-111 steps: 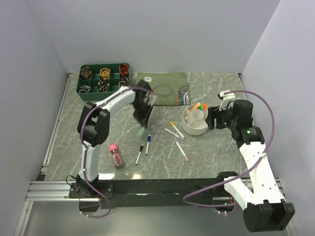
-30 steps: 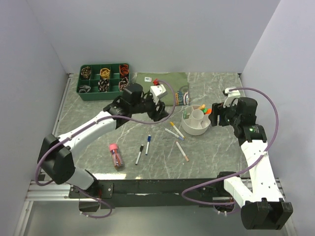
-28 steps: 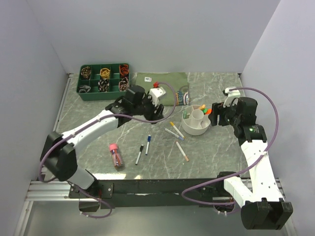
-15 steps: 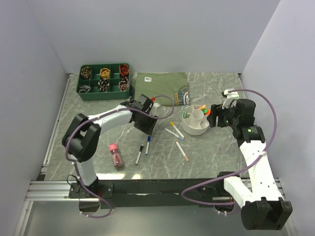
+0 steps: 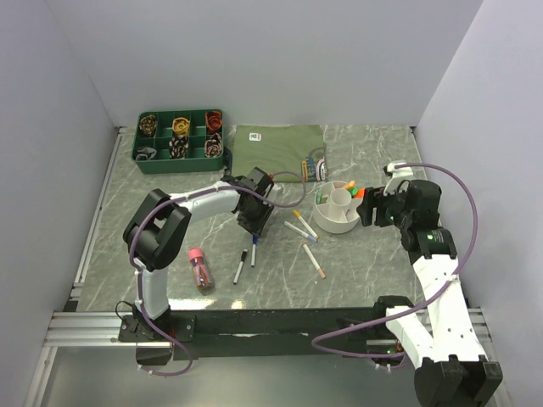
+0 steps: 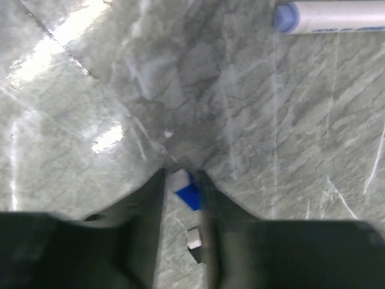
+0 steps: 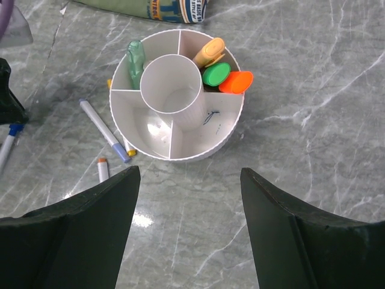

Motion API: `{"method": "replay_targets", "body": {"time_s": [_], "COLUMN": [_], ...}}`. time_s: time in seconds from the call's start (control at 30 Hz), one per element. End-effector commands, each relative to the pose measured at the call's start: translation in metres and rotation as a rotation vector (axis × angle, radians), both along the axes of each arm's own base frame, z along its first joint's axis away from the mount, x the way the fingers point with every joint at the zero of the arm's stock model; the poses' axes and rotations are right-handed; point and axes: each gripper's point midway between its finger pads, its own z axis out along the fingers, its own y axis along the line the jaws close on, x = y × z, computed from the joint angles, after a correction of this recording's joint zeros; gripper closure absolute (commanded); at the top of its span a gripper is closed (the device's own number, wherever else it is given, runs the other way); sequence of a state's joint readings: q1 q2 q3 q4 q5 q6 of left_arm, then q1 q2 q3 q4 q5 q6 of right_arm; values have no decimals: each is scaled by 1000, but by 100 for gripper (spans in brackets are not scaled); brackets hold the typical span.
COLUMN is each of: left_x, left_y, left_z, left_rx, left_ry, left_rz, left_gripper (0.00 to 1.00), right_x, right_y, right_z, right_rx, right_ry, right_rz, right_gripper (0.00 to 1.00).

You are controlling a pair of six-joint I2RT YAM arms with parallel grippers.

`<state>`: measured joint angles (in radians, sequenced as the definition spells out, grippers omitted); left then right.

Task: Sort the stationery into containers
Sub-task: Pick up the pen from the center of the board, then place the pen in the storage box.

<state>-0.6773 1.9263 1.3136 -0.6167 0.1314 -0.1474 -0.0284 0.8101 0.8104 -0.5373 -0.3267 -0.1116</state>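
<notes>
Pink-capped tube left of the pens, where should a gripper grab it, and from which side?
Take the tube across its clear body, just short of the pink cap, coming straight down from above. It lies flat on its side with the cap at its far end, so the jaws should close across its width. The black-capped pen lies apart to its right, which probably leaves enough room.

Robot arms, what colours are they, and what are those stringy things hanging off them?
Both look the same. The left arm and right arm have smooth white tube sections joined by chunky black joints. The stringy thing is a thin purple cable, and one loops alongside each arm. The jaws at the ends are black.
</notes>
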Motion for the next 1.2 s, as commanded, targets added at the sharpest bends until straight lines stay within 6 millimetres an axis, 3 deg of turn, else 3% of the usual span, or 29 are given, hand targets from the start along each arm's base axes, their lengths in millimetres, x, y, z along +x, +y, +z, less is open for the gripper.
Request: {"method": "replay_targets", "body": {"time_s": [0.0, 0.1, 0.13, 0.2, 0.33, 0.43, 0.47, 0.5, 0.53, 0.57, 0.63, 0.67, 0.7, 0.8, 0.87, 0.9, 0.93, 1.0, 1.03, 1.07, 1.1, 1.17], "left_x": [-11, -18, -20, -25, -31, -28, -23, -27, -21, -10, 2, 16, 20, 30, 16, 10, 13, -7, -7, -11, -7, -3], "left_y": [-2, -1, -2, 1, -6, -38, -53, -62, -68, -76, -82, -92, -95, -126, -138, -141, -150, -153, -158, -162, -169, -180], "left_z": [-13, -20, -20, -20, -7, 33, 60, 72, 84, 111, 126, 152, 154, 198, 200, 233, 221, 260, 265, 269, 260, 271], "left_rx": [60, 87, 81, 79, 28, -122, -176, -216, -228, -260, -256, -282, -285, -460, -586, -681, -757, -931, -998, -1032, -1040, -1071], "left_ry": [23, 43, 46, 56, 74, 93, 79, 119, 92, 42, -2, -67, -63, -198, -214, -325, -436, -615, -731, -726, -701, -711], "left_rz": [-27, -46, -49, -65, -117, -200, -254, -275, -315, -349, -388, -397, -400, -496, -588, -647, -693, -794, -838, -838, -832, -840], "left_gripper": [74, 81, 91, 99, 99, 99, 99, 99, 99, 99, 99, 99, 99, 99, 99, 99, 99, 99, 99, 99, 99, 99], "right_x": [4, 1, 0, -1, -1, -2, -2, -2, -1, -2, 1, 3, 4, 7, 8, 8, 8, 7, 7, 7, 6, 7], "right_y": [3, 2, 1, 0, 0, -1, -1, -1, -2, -2, -4, -4, -5, -7, -9, -9, -9, -10, -11, -12, -12, -12], "right_z": [11, 10, 11, 12, 16, 16, 17, 18, 18, 18, 23, 25, 27, 31, 34, 35, 36, 36, 36, 36, 36, 37], "right_rx": [14, 3, -3, -11, -3, -9, -14, -18, -30, -35, -48, -52, -55, -57, -54, -52, -51, -55, -59, -62, -65, -67], "right_ry": [-63, -60, -66, -71, -88, -85, -82, -81, -77, -72, -78, -82, -90, -100, -108, -110, -114, -111, -108, -107, -105, -106], "right_rz": [0, 4, 4, -2, -9, -7, -4, -3, 6, 7, 7, 6, 5, -10, -26, -29, -33, -38, -41, -42, -44, -39], "right_gripper": [24, 24, 24, 24, 24, 24, 24, 24, 24, 24, 24, 24, 24, 24, 24, 24, 24, 24, 24, 24, 25, 25]}}
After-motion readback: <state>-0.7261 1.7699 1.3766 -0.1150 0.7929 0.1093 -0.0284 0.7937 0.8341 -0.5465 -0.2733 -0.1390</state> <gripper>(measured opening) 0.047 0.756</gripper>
